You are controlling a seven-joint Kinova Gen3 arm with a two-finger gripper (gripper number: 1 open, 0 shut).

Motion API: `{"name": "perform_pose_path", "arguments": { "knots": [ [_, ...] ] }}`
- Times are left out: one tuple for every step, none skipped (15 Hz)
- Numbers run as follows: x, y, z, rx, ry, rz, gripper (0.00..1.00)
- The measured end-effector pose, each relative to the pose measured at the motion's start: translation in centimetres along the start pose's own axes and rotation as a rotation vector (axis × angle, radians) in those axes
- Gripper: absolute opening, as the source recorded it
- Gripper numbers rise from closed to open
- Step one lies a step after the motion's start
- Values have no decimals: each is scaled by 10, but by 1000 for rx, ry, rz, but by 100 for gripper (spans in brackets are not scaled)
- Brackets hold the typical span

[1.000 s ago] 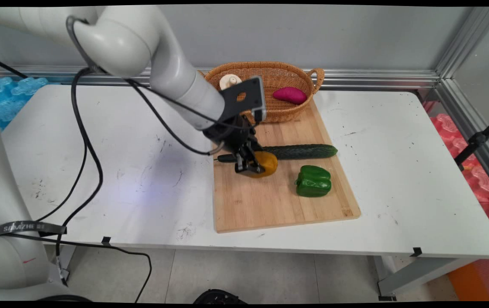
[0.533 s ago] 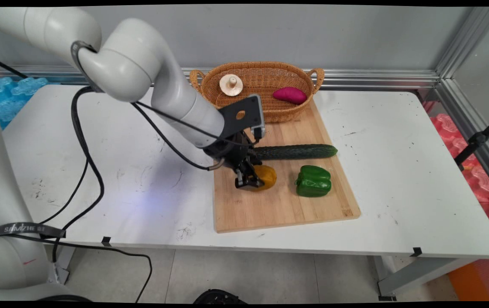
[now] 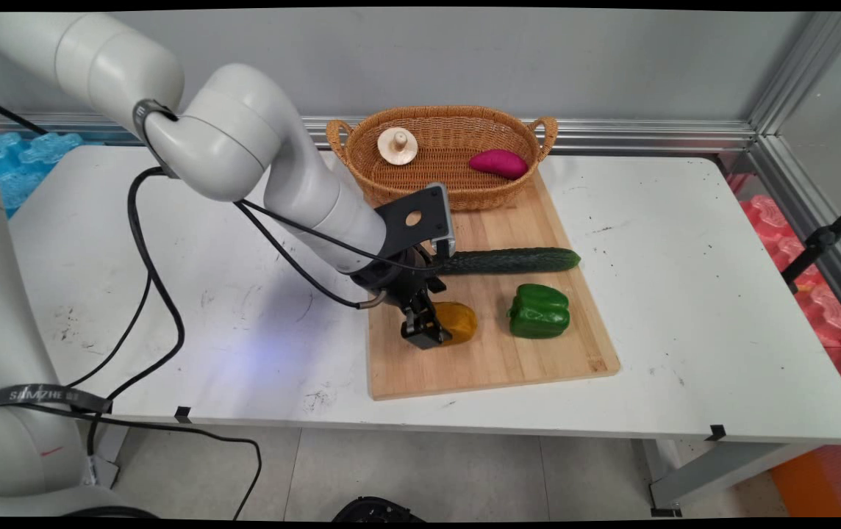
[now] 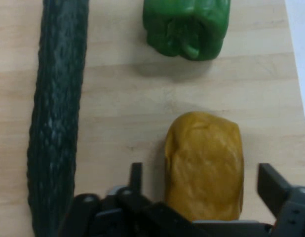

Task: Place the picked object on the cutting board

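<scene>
the pincer (image 3: 426,334) (image 4: 202,197) is low over the wooden cutting board (image 3: 479,353), its fingers spread apart on either side of a yellow-orange pepper (image 3: 456,322) (image 4: 204,165) with a gap showing, so nothing is gripped. on the board a green pepper (image 3: 538,311) (image 4: 187,27) lies at the yellow one's 3 o'clock and a cucumber (image 3: 512,260) (image 4: 56,113) at its 12 o'clock, apart. further toward 12 o'clock on the bench (image 3: 685,294), a wicker basket (image 3: 450,139) holds a mushroom (image 3: 398,145) and a purple sweet potato (image 3: 498,163)

White table (image 3: 685,308), surface scuffed, extends left, right and behind the gripper (image 3: 431,332). Grey wall (image 3: 538,59) beyond. Aluminium rail (image 3: 648,136) along its base. Tiled floor (image 3: 428,470) below.
</scene>
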Motion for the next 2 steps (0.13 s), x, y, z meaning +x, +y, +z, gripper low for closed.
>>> {"name": "perform_pose_path", "arguments": {
  "knots": [
    [-1,0,2,2,-1,-1,100],
    [-1,-1,3,5,-2,-2,100]
  ]
}}
